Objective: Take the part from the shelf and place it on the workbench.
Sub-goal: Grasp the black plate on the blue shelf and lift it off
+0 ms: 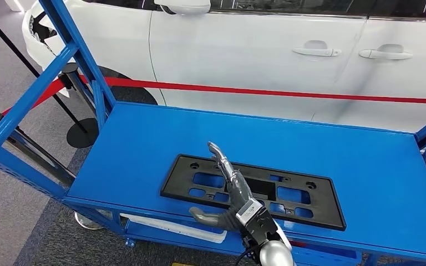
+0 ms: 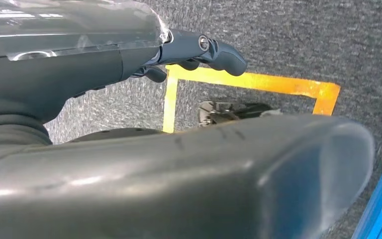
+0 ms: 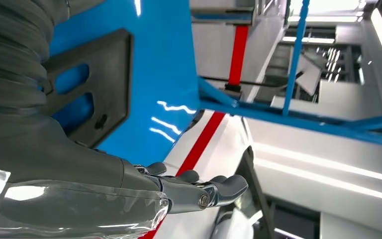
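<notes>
On the blue shelf (image 1: 366, 166) the black part (image 1: 310, 205) lay flat. My right hand (image 1: 234, 191) hovered over it, fingers spread, holding nothing; I needed to curl under its near edge.

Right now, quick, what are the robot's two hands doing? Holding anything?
Left hand: hanging over the floor, holds nothing; it is open.
Right hand: open, fingers stretched over the black part, holding nothing.

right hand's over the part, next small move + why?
Probably lower the right hand and close its fingers on the black part's near edge. The part lies flat on the blue shelf; the hand is spread open above its middle, holding nothing.
</notes>
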